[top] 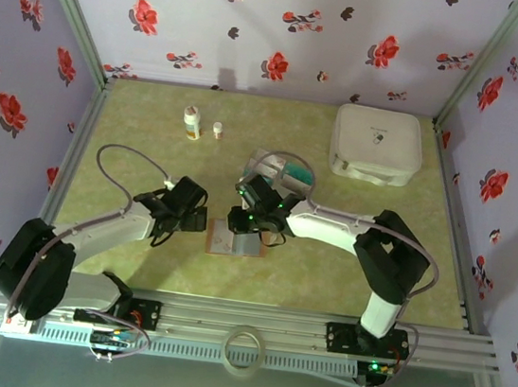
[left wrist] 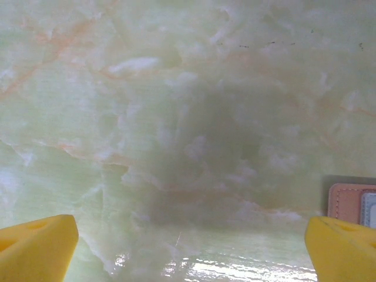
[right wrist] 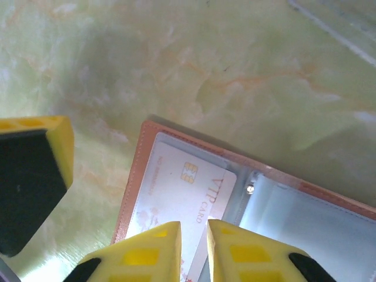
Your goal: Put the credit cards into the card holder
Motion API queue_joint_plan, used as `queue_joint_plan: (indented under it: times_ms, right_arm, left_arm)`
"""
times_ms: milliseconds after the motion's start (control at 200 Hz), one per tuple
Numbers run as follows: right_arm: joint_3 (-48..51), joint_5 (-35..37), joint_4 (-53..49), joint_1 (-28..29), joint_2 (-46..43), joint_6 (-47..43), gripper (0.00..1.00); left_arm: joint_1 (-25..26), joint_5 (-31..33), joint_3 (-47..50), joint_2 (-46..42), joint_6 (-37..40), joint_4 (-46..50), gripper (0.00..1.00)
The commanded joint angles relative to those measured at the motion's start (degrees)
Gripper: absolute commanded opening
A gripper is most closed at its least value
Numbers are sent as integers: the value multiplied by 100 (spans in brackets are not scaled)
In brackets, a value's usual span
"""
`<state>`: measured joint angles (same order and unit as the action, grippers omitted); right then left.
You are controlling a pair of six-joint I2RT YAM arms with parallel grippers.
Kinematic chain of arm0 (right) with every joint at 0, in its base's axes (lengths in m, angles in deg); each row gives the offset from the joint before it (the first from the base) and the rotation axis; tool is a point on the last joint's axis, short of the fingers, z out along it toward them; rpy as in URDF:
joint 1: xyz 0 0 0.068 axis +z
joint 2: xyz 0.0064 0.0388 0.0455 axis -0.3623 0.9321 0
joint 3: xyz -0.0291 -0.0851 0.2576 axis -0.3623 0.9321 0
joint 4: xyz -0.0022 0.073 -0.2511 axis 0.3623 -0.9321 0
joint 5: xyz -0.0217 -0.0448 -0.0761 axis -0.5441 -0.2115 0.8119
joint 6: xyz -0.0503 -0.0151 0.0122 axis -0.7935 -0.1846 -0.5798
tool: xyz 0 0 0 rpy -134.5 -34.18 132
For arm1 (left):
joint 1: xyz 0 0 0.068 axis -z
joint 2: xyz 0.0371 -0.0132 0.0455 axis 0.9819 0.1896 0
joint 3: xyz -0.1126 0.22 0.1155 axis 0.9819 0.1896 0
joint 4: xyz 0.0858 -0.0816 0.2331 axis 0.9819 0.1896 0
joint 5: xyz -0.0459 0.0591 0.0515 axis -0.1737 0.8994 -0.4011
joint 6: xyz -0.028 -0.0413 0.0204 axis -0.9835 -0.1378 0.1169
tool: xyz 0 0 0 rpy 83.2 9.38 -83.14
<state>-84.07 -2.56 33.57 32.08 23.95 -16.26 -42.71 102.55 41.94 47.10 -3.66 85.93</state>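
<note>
While the fingers of the right gripper (right wrist: 194,230) stand nearly closed, the silver-white rectangular credit card (right wrist: 182,182) lies directly ahead of the tips, long axis pointing away, inside the open pinkish-brown leather card holder (right wrist: 136,176). Grip on it undetermined. Farther off, the left gripper (left wrist: 191,235) gapes wide, holder just beyond one finger.

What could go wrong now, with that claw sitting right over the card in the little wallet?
1. The right gripper, its fingers barely apart, sits directly over the white VIP card. Pulling away could drag the card out of its clear sleeve.
2. The card holder lies open and loose on the table. The left gripper is wide open beside it and apparently not pressing on it, so the holder might slide.
</note>
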Motion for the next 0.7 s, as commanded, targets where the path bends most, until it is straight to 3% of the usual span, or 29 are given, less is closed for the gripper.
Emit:
queue_joint_plan:
  times_ms: [0,300,695]
  right_arm:
    - [268,159,-102,-89,-266,-35,24]
    - [1173,173,182,-407,-863,187,41]
    - [1477,85,399,-559,-1042,323,45]
  left_arm:
    - [-43,-161,40,-181,185,67,100]
    - [58,-612,344,-414,151,-206,100]
    - [468,-647,540,-80,-77,-547,100]
